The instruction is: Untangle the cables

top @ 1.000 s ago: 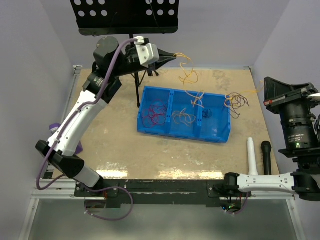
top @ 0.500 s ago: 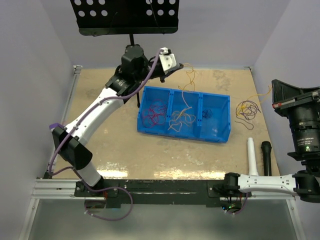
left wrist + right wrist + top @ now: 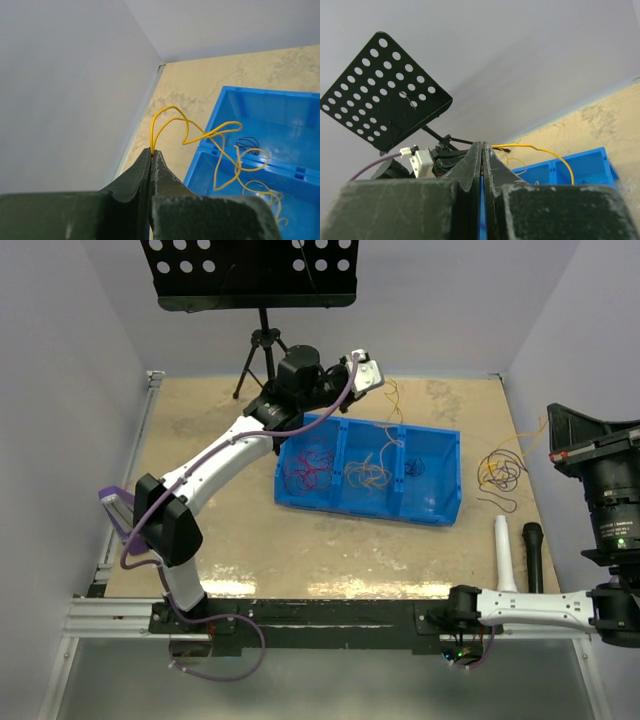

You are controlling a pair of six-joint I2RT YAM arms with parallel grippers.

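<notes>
My left gripper is shut on a thin yellow wire and holds it above the back edge of the blue three-compartment bin. The wire hangs in loops into the middle compartment onto other yellow wires. Red wires lie in the left compartment and a dark wire in the right one. A small tangle of yellow, orange and dark wires hangs from my right gripper, right of the bin. My right gripper is shut above it, and a yellow strand leads from its tips.
A black perforated music stand on a tripod stands at the back. A white cylinder and a black one lie at the front right. Walls close in the left, back and right sides.
My left gripper has swung right from the back left to the bin's back edge, lowering the yellow wire into the middle compartment. The tangle has shifted slightly to the right.
</notes>
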